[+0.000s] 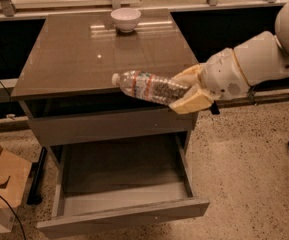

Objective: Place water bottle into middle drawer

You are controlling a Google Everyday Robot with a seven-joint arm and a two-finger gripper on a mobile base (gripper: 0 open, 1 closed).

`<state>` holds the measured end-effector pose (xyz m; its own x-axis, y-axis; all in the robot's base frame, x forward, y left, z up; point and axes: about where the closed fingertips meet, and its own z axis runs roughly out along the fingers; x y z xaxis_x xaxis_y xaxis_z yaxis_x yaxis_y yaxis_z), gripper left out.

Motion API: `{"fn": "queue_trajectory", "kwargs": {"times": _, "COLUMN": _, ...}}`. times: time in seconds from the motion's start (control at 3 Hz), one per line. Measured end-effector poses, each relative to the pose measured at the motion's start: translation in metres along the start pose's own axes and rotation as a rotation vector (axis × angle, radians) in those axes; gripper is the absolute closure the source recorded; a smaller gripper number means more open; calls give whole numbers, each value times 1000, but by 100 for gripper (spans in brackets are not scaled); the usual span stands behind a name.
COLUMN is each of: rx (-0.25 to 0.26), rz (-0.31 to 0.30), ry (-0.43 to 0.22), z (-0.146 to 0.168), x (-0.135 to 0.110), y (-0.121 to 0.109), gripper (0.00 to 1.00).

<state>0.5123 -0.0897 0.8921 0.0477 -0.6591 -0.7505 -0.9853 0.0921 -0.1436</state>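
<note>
The jaws are clamped on the base end of the water bottle [146, 86], one tan finger above and one below. The gripper [185, 90] hangs at the cabinet's [84, 59] front right edge, over the middle drawer [119, 216], which is pulled out with its pale floor panel showing. The bottle lies nearly level in the air, its long axis running left to right and its white cap pointing left. A white bowl [125, 19] stands at the back of the cabinet top; whether it holds anything is hard to tell.
</note>
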Motion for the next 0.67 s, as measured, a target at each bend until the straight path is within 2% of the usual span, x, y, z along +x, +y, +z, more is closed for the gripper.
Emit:
{"fn": "queue_trajectory", "kwargs": {"times": 0.33, "rx": -82, "rz": 66, "ry": 16, "z": 25, "x": 34, "y": 33, "gripper": 100}}
{"fn": "queue_trajectory", "kwargs": {"times": 0.67, "rx": -159, "rz": 202, "ry": 43, "z": 78, "x": 79, "y": 65, "gripper": 100}}
